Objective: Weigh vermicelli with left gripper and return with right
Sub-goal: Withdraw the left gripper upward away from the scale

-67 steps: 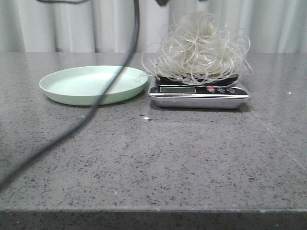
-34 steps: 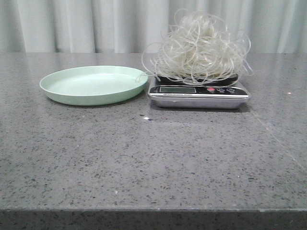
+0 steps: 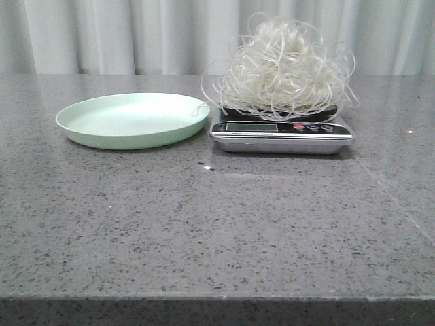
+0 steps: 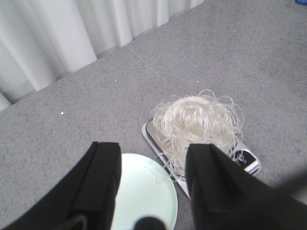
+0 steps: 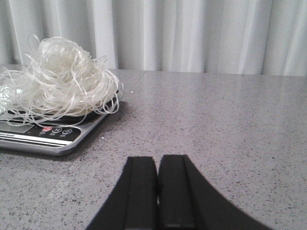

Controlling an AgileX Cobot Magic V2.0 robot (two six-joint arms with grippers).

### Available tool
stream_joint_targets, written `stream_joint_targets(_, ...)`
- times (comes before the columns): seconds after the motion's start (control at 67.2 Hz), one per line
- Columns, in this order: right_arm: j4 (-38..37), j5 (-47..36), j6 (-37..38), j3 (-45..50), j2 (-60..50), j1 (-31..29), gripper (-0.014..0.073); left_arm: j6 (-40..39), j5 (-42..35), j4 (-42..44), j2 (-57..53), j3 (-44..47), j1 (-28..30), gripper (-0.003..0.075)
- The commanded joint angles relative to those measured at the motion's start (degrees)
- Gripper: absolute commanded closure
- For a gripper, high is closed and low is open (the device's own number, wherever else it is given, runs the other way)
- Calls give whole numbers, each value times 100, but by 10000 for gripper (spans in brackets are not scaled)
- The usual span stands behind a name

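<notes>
The vermicelli [image 3: 282,64] is a fluffy heap of whitish strands lying on the silver kitchen scale [image 3: 282,136]. It also shows in the left wrist view [image 4: 196,122] and the right wrist view [image 5: 55,81]. The pale green plate [image 3: 132,119] stands bare to the left of the scale. My left gripper [image 4: 153,158] is open and empty, high above the plate and scale. My right gripper [image 5: 157,165] is shut and empty, low over the table to the right of the scale [image 5: 48,134]. Neither gripper shows in the front view.
A grey speckled stone table [image 3: 217,231] runs to a front edge near the camera. A pale pleated curtain [image 3: 136,34] hangs behind it.
The left arm's black cable and gripper have left the front view, lifting away upward. The vermicelli stays on the scale.
</notes>
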Motion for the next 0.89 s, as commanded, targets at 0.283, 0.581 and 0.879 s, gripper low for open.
stream_joint_targets(0.283, -64, -432, 0, -46, -94, -43, 436, -1, -2387, -41, -3043, 3698, 15, 428)
stream_joint_targets(0.581, -64, -432, 0, -46, -94, -43, 436, -1, -3193, -56, -4924, 5714, 15, 430)
stream_joint_targets(0.879, -64, -432, 0, -46, -94, -43, 436, -1, -3468, -102, -6518, 7186, 15, 430)
